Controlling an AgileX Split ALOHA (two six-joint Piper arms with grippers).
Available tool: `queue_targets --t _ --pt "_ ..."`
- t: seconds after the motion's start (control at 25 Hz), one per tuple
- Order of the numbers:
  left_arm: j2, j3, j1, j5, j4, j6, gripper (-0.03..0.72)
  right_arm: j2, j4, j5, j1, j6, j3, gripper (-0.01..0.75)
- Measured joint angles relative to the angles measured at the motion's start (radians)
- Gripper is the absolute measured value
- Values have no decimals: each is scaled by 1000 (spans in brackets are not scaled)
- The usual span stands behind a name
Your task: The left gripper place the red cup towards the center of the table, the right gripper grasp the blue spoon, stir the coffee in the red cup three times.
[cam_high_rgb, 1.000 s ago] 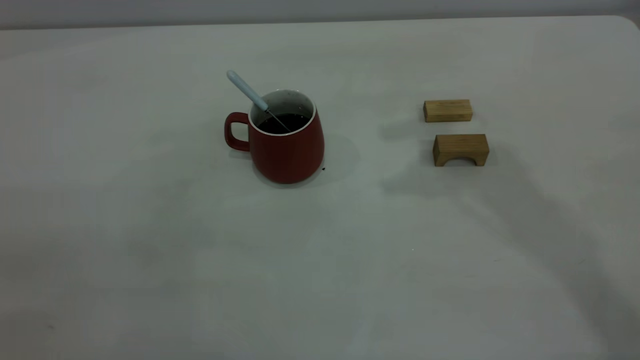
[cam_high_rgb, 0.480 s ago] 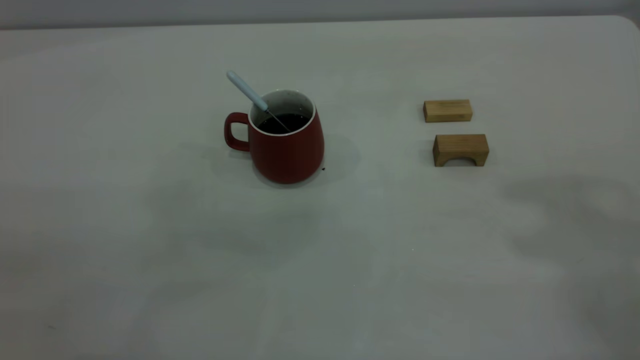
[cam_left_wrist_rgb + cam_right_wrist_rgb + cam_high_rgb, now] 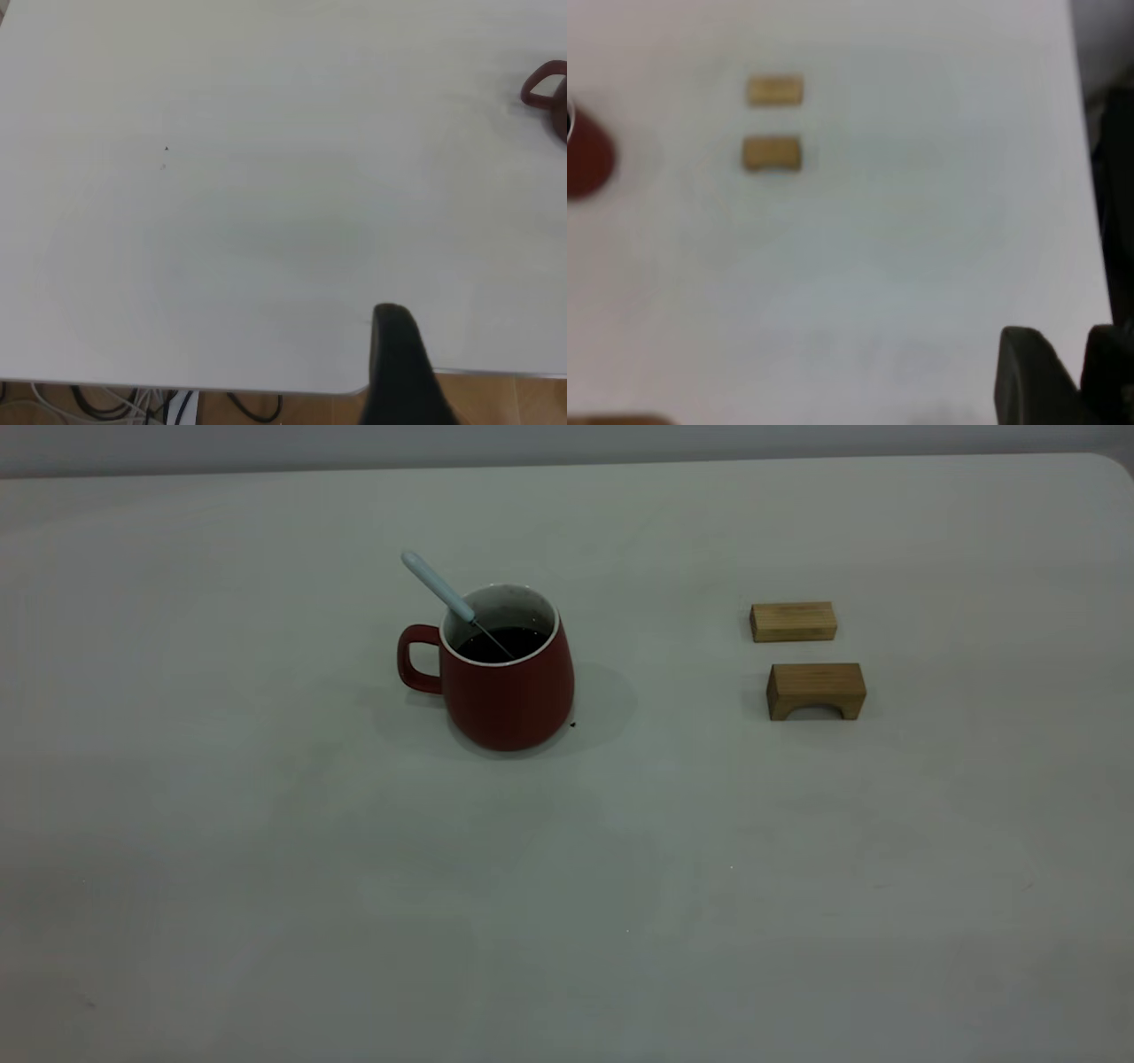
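Near table [image 3: 797,886] centre: red cup [image 3: 509,691], blue spoon [image 3: 438,587] inside; wooden blocks [image 3: 815,689] well apart

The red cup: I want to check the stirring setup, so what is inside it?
Inside the red cup lies dark coffee, with the blue spoon leaning on the rim, handle sticking out. Its bowl is submerged and cannot be seen.

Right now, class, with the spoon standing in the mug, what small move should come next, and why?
Probably just finish drawing the right claw back, then park: the blue spoon leans in the red cup near the middle of the table, and the left claw and right claw sit far from it.
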Motion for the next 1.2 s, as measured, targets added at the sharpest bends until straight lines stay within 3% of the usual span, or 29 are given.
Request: queue_targets --t 0.16,0.4,0.8,1.2 --pt "0 0 0 0 0 0 519 -187 13 -12 -92 -58 136 179" --pt "0 0 0 0 0 0 519 -375 137 -83 -172 -170 281 186" --pt "0 0 0 0 0 0 519 -466 238 -69 -173 -311 367 196" --pt "0 0 0 0 0 0 519 -466 142 -68 -173 -200 373 210"
